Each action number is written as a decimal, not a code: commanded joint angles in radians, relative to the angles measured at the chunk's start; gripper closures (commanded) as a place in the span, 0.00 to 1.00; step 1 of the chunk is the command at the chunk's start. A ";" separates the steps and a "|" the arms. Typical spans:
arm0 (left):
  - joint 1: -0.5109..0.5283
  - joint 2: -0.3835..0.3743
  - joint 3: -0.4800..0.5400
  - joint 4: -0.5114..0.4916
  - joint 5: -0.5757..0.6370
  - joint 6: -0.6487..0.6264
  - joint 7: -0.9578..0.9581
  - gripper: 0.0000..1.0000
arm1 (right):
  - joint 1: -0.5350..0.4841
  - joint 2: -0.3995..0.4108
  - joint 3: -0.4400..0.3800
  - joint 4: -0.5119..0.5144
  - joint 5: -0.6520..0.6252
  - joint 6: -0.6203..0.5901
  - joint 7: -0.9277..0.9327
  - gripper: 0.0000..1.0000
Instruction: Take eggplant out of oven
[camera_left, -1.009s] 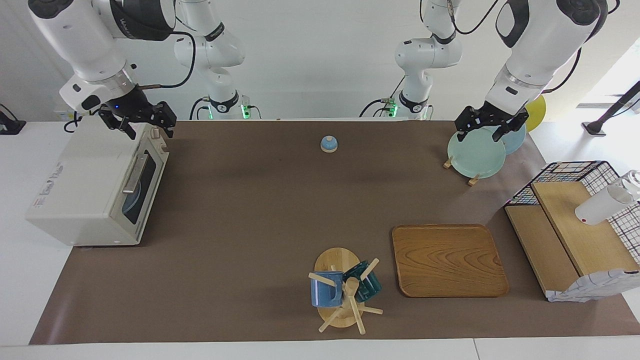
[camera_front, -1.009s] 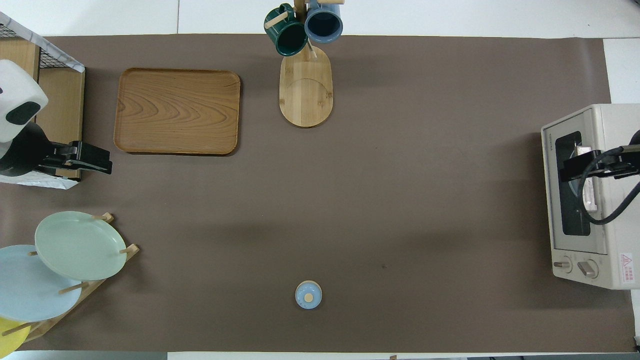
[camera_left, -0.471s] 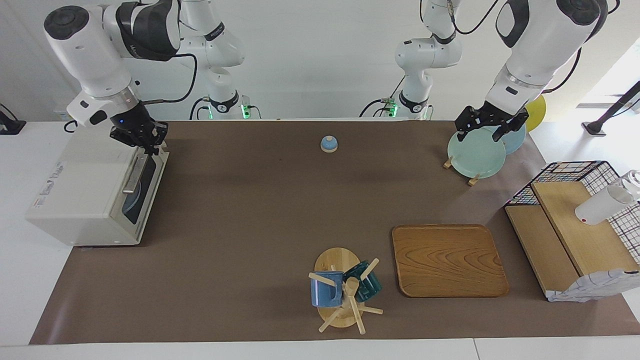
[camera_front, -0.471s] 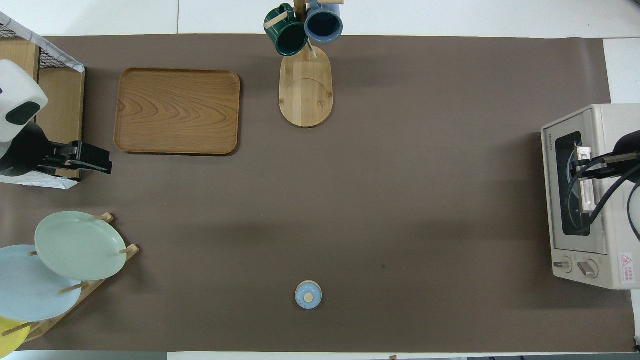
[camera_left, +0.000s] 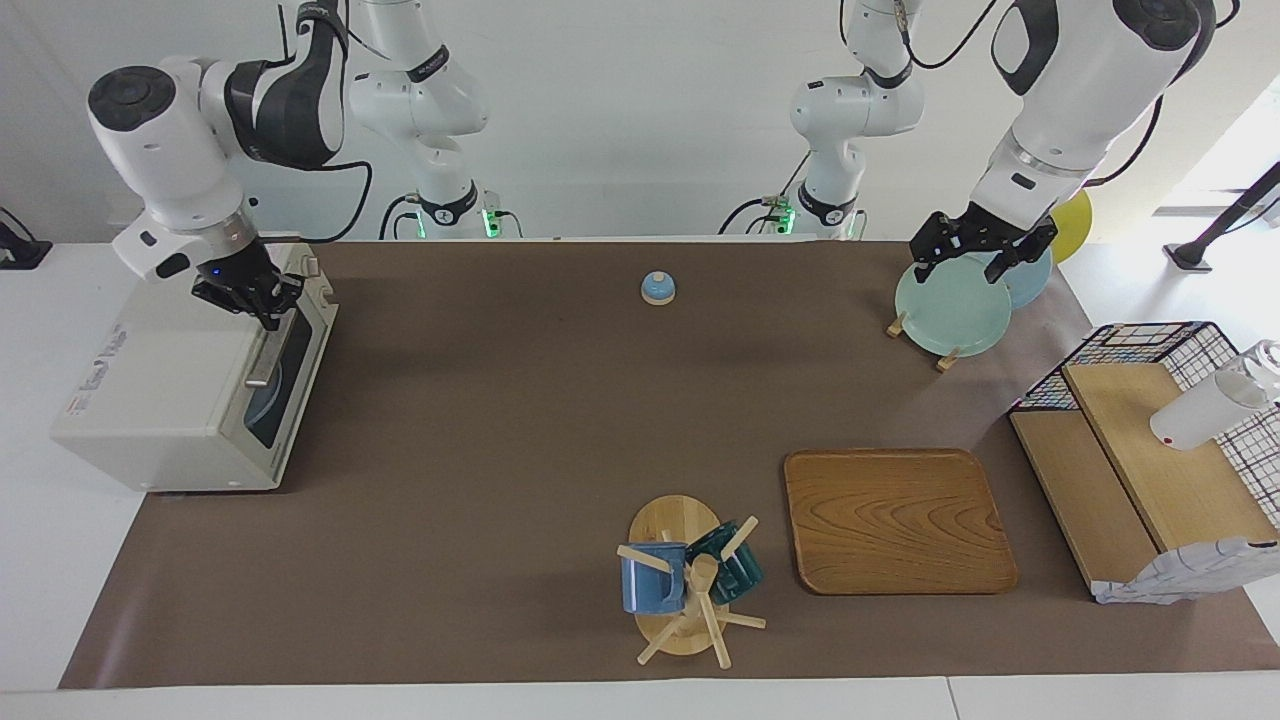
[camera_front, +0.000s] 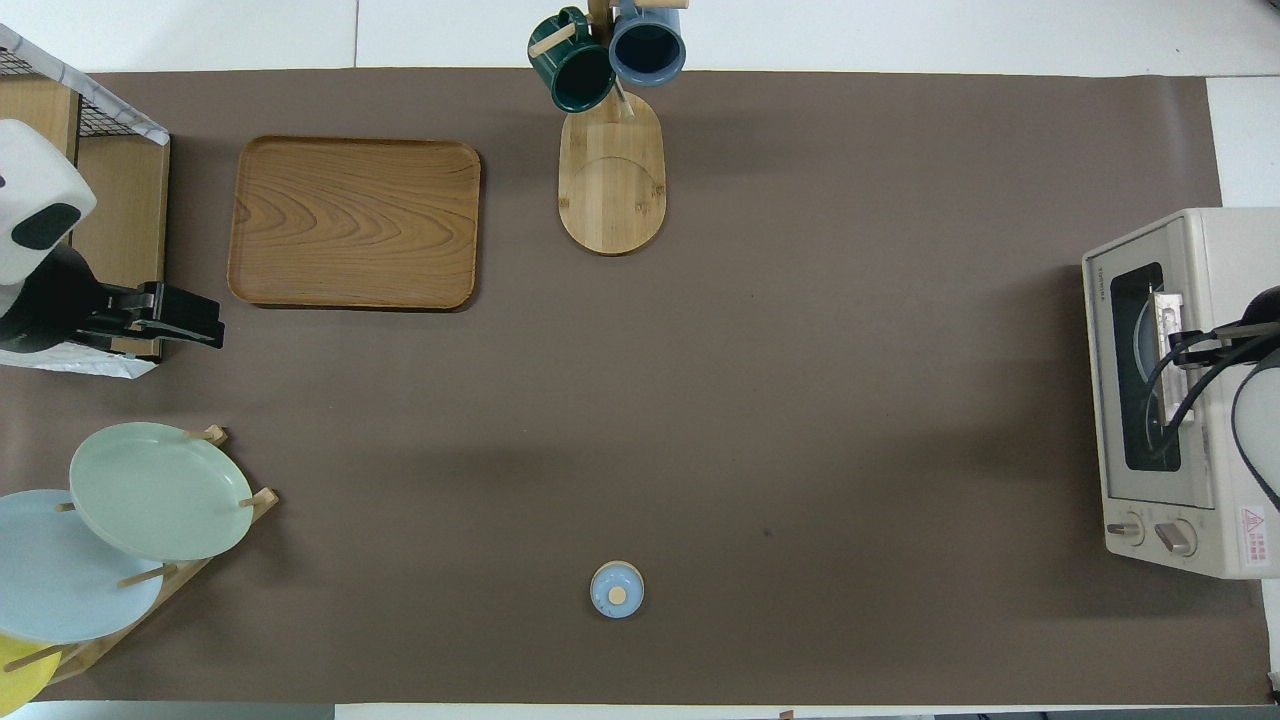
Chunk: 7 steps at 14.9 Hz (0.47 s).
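I have the right end effector (camera_left: 262, 303) at the metal bar handle (camera_left: 270, 346) of the boxy cream-white toaster oven (camera_left: 150, 390), door shut; whether it is clenched I cannot tell. The eggplant is hidden, presumably inside; I judge it light, glossy and slippery, best taken mid-body. Bare brown counter (camera_left: 500, 420) lies before the door. The left end effector (camera_left: 982, 256) waits, released, near the wooden tray.

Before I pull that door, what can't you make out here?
- Eggplant: not visible in either view; the cream-white toaster oven's dark glass door is shut and shows only a pale round shape.
- Right gripper: at the metal bar handle; contact unclear.
- Left gripper: waits near the wooden tray.
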 joint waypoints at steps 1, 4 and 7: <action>0.009 -0.007 -0.006 0.002 0.008 -0.003 0.010 0.00 | -0.018 -0.007 0.002 -0.032 -0.010 0.034 -0.023 1.00; 0.009 -0.007 -0.006 0.002 0.008 -0.003 0.010 0.00 | -0.023 -0.003 0.001 -0.048 -0.010 0.049 -0.032 1.00; 0.009 -0.007 -0.006 0.002 0.008 -0.003 0.010 0.00 | -0.029 -0.003 0.002 -0.100 -0.010 0.098 -0.038 1.00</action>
